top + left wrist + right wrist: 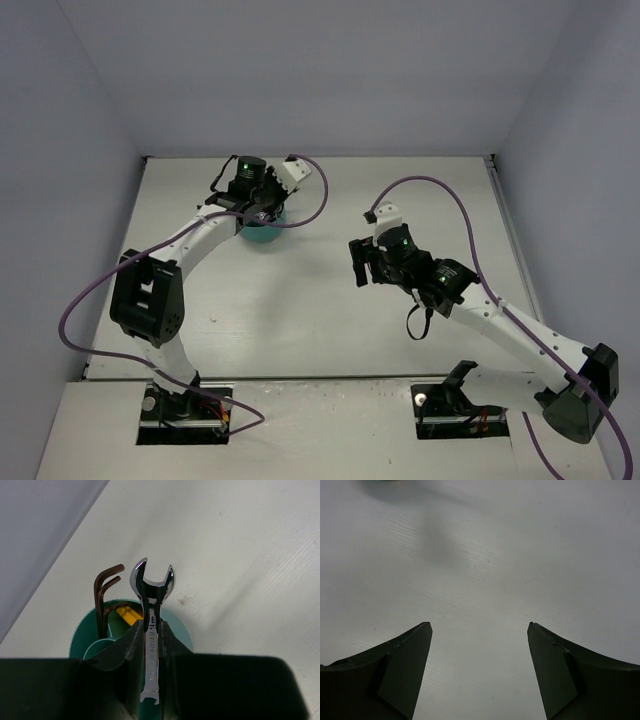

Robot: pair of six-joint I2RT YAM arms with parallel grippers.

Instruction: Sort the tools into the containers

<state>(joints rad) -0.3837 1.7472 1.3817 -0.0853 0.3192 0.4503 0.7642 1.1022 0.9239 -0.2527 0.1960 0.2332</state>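
My left gripper is shut on a silver wrench, gripped by its shank with the open-end head sticking out past the fingertips. It hangs right over the round teal container, which the top view shows as a teal container under the left gripper. Brown hex keys stand up in the container and a yellow handle lies inside it. My right gripper is open over bare table, nothing between its fingers; in the top view the right gripper sits mid-table.
Grey walls close in the white table on the left, back and right. A purple cable loops over each arm. The container stands close to the back left of the table.
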